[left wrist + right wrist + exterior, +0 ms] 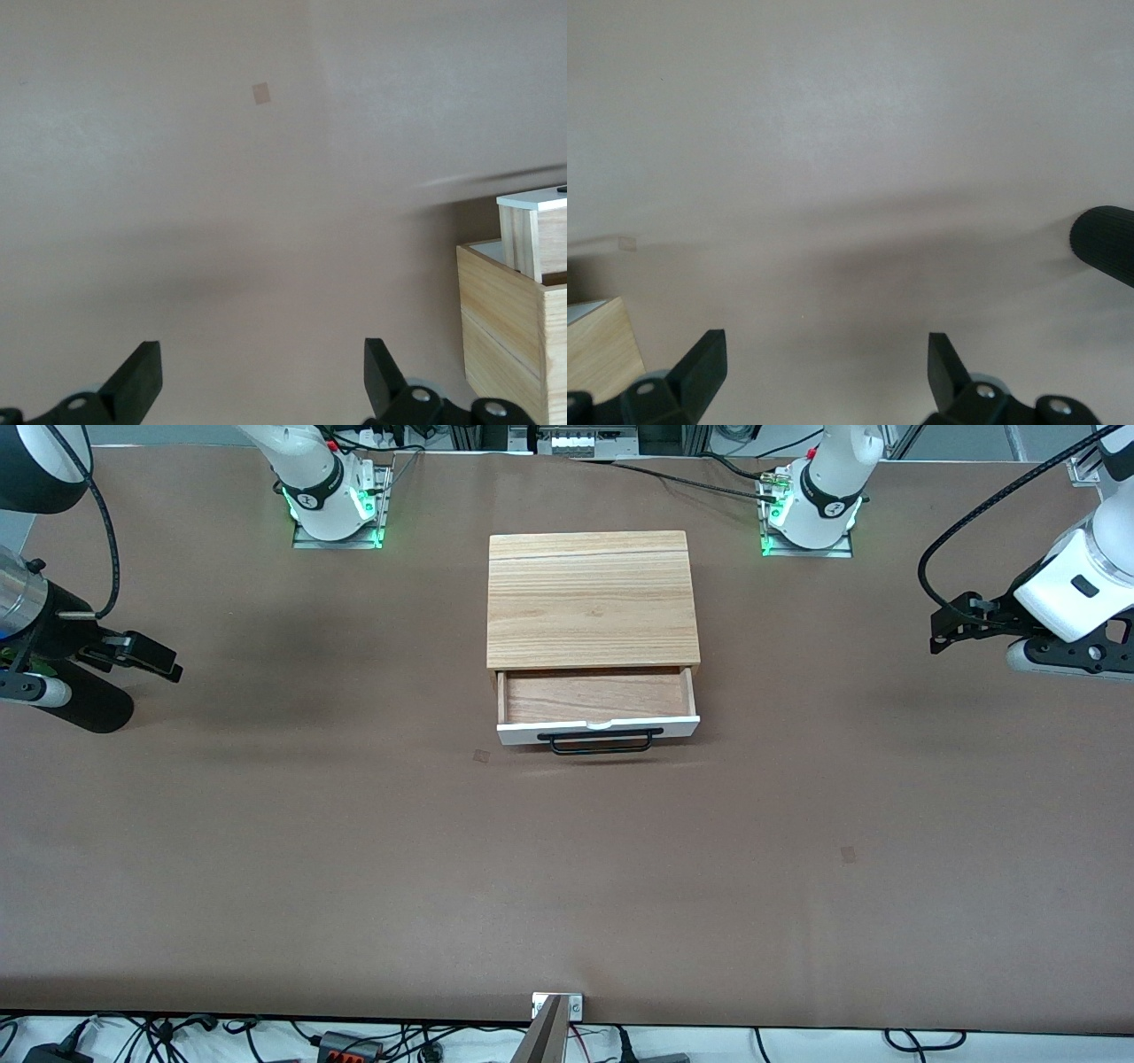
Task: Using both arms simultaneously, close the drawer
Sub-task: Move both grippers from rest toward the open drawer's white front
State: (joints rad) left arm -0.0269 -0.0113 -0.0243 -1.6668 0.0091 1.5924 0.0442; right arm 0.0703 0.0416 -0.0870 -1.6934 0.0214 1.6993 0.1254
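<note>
A brown table (354, 850) carries two small darker square patches (flat marks on its covering), one (481, 756) near the middle and the other (848, 855) toward the left arm's end, nearer the front camera, while tangled black cables (177, 1036) run below the table's near edge.
</note>
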